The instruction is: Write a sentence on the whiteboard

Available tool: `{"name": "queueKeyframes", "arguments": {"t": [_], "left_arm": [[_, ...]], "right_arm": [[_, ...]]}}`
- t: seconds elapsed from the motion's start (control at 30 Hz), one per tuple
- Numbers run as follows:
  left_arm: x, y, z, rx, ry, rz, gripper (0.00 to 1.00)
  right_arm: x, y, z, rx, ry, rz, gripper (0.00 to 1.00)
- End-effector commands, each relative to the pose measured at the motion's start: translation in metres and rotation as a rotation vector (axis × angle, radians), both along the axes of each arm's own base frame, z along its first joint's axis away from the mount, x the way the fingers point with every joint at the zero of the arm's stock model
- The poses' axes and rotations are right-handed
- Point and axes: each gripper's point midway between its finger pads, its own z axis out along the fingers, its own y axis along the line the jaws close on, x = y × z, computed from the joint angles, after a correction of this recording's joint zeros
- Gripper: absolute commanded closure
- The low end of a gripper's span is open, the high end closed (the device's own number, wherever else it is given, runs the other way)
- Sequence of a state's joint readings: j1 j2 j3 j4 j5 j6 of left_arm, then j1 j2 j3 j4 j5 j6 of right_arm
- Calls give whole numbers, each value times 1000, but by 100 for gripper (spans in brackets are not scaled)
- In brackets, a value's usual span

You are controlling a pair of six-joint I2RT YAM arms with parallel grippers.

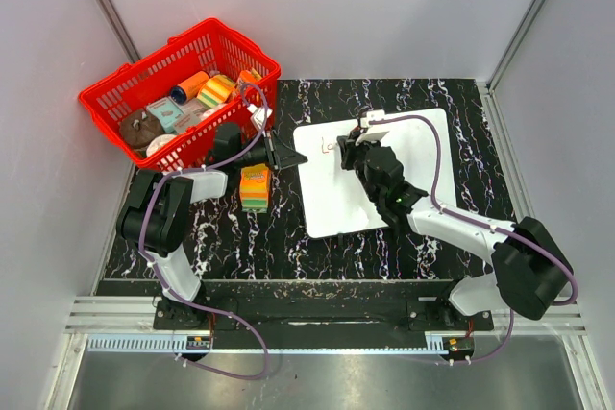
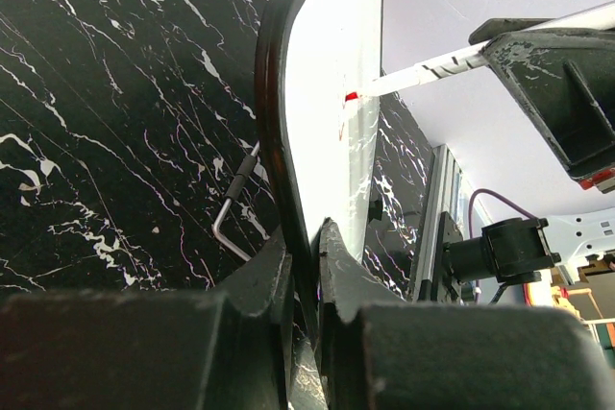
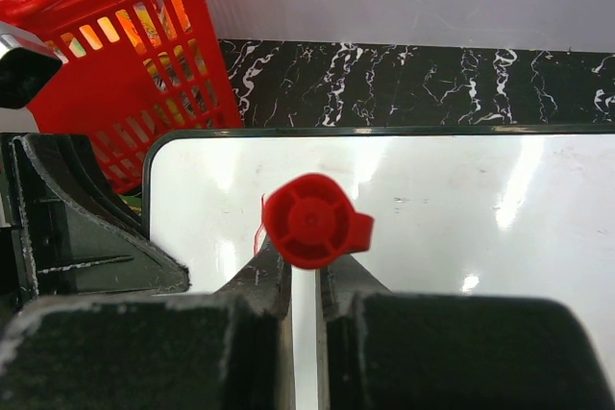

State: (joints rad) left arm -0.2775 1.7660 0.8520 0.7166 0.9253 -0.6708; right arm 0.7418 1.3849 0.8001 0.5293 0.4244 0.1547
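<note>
Whiteboard (image 1: 332, 201) stood at a slant on the desk (image 1: 231, 237), its edge pinched by the left pincer (image 1: 291, 157); the right pincer (image 3: 306, 271) pinched the pen (image 2: 423, 72), tip on the first red strokes (image 2: 341, 122). Light, even pressure seemed best.

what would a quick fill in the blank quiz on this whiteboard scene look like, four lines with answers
1. The left gripper is shut on the whiteboard's ____.
2. The right gripper holds a marker whose cap is ____.
3. The marker's tip rests on the ____.
4. The basket stands nearest the ____ gripper.

Missing words: edge; red; whiteboard; left
</note>
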Motion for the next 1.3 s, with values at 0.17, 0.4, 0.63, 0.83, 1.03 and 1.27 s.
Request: {"name": "queueKeyframes", "arguments": {"t": [0.17,0.4,0.63,0.83,1.03,1.27], "left_arm": [[6,-6,-1,66,-165,-7,100],[7,-7,-1,69,-166,-9,100],[6,-8,-1,71,-166,-10,100],[7,-7,-1,72,-167,-9,100],[7,-7,-1,74,-169,-6,100],[7,-8,-1,74,-166,-9,100]], "right_arm": [[11,-18,8,0,-6,-96,100],[14,-9,13,24,-7,-71,100],[15,-3,16,43,-4,-47,100],[8,-4,23,56,-19,-32,100],[2,-18,32,78,-57,-60,100],[5,-21,33,95,-59,-74,100]]}}
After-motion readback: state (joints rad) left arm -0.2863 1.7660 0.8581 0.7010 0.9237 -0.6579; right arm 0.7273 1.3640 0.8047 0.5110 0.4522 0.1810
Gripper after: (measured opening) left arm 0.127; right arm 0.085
